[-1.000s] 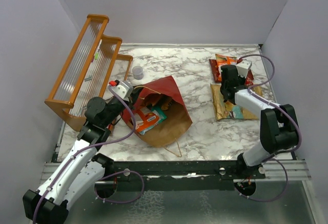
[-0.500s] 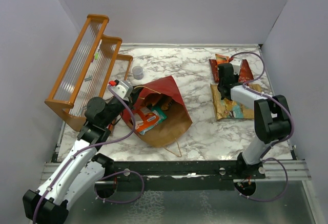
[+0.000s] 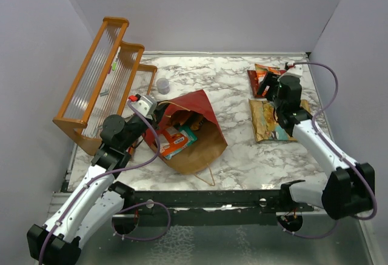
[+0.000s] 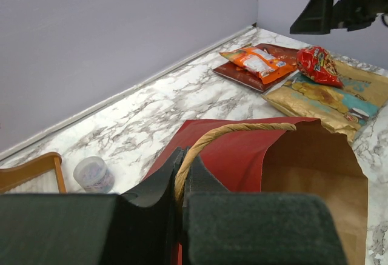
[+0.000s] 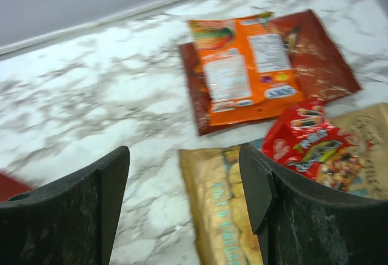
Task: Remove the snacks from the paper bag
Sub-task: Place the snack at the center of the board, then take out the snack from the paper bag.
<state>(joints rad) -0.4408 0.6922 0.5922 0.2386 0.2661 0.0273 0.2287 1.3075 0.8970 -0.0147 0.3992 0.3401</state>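
The dark red paper bag (image 3: 203, 144) lies on its side at centre left of the overhead view with at least three packets (image 3: 174, 142) inside, and the left gripper (image 4: 180, 174) is clamped on its twine handle (image 4: 242, 130). At upper right, the right gripper (image 5: 185, 180) hovers spread and empty over the orange packet (image 5: 245, 77), Doritos bag (image 5: 321, 59), small red packet (image 5: 309, 147) and yellow chip bag (image 5: 221, 216)
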